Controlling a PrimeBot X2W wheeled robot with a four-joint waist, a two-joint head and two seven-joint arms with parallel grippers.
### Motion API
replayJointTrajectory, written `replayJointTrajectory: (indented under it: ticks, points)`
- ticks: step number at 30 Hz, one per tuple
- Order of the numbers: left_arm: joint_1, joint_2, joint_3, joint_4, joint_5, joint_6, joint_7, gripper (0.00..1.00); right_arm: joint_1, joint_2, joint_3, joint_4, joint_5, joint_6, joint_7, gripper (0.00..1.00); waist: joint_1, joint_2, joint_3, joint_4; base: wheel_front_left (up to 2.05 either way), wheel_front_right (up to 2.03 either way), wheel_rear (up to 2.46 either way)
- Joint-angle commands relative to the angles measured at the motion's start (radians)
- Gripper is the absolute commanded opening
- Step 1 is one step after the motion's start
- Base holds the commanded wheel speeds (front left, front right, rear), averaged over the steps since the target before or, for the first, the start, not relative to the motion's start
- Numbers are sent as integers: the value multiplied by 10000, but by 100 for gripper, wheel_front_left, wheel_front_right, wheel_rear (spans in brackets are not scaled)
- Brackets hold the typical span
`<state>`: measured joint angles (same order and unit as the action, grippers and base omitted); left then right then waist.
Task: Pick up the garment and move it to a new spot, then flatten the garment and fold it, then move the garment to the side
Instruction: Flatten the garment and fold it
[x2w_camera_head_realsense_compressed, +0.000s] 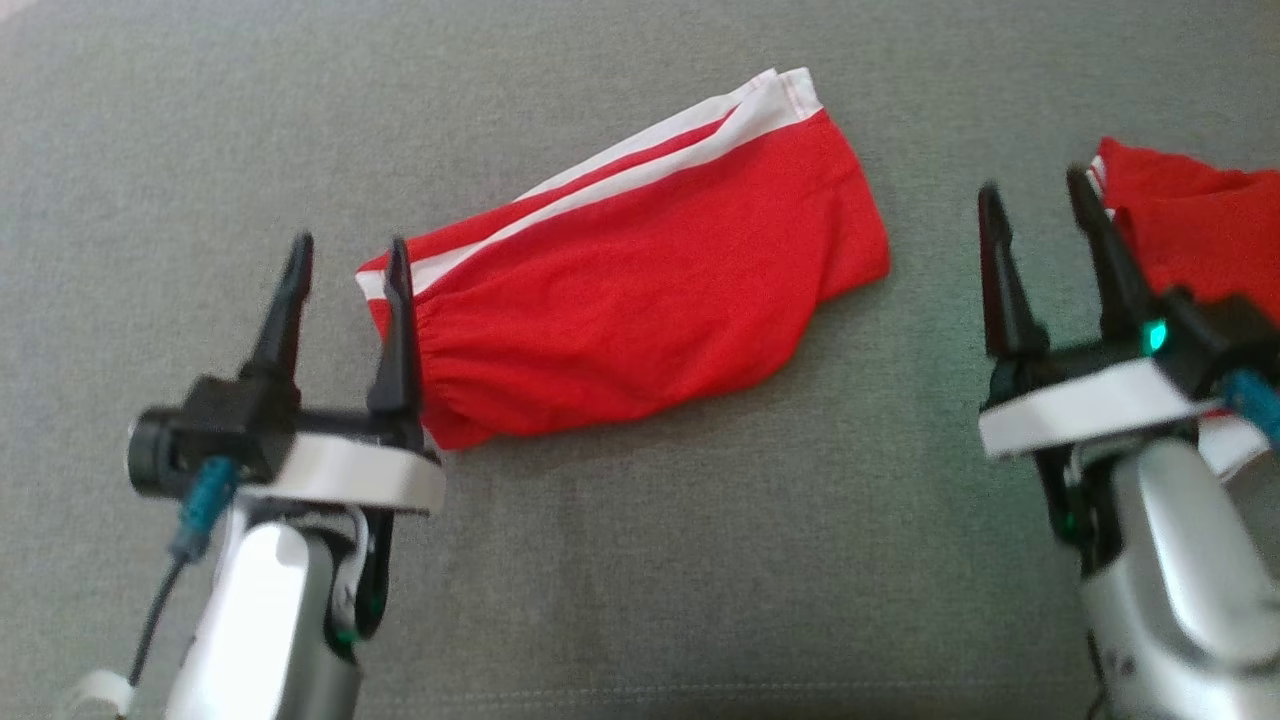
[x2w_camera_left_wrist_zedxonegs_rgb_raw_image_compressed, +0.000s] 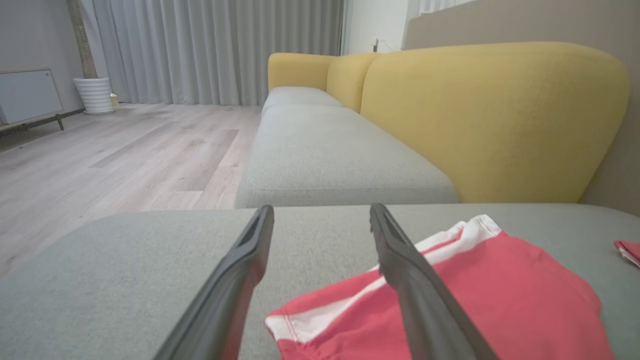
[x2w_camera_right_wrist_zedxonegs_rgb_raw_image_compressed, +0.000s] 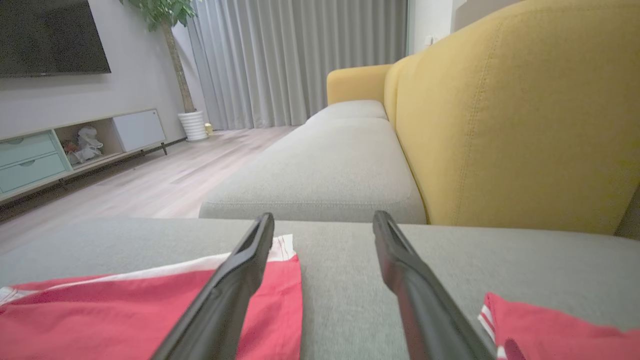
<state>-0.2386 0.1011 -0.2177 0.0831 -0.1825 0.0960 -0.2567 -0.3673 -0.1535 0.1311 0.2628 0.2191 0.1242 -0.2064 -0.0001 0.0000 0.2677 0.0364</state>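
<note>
A red garment (x2w_camera_head_realsense_compressed: 640, 280) with white side stripes lies folded and slanted on the grey cushion (x2w_camera_head_realsense_compressed: 620, 560); it looks like shorts with the elastic waist at its lower left. My left gripper (x2w_camera_head_realsense_compressed: 350, 255) is open just left of that waist end, its right finger over the edge. In the left wrist view the garment (x2w_camera_left_wrist_zedxonegs_rgb_raw_image_compressed: 505, 295) lies to the right of the left gripper (x2w_camera_left_wrist_zedxonegs_rgb_raw_image_compressed: 322, 212). My right gripper (x2w_camera_head_realsense_compressed: 1035, 195) is open to the garment's right, holding nothing. In the right wrist view the garment (x2w_camera_right_wrist_zedxonegs_rgb_raw_image_compressed: 100, 310) lies left of the right gripper (x2w_camera_right_wrist_zedxonegs_rgb_raw_image_compressed: 324, 220).
A second red piece with white stripes (x2w_camera_head_realsense_compressed: 1190, 230) lies at the right edge, behind my right gripper. A yellow sofa back (x2w_camera_right_wrist_zedxonegs_rgb_raw_image_compressed: 515, 115) rises along the far side. Another grey seat cushion (x2w_camera_left_wrist_zedxonegs_rgb_raw_image_compressed: 325, 160) and wood floor (x2w_camera_left_wrist_zedxonegs_rgb_raw_image_compressed: 115, 155) lie beyond.
</note>
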Motion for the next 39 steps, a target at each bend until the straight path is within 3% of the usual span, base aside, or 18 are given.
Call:
replayJointTrajectory:
  ticks: [1,7,16,34,39]
  points:
    - [58,282,204,-197,140,-24,-50,100,400,204,-5,-796,-247,65,304,100,1,0,-117,-106,0,0,0]
    - [538,328,13,121,386,40,-50,100,1811,513,-293,-2227,-572,65,1114,100,1,0,-349,-181,0,0,0]
    - [988,351,1,181,561,242,-51,100,2657,666,-434,-3108,-743,65,1783,100,1,0,-508,-160,0,0,0]
    - [908,271,19,202,469,208,-51,100,2641,676,-484,-3300,-882,65,1995,100,1,0,-395,-82,0,0,0]
    - [546,160,-68,126,480,118,-51,100,2017,548,-640,-2758,-925,65,2113,100,1,0,-40,215,0,0,0]
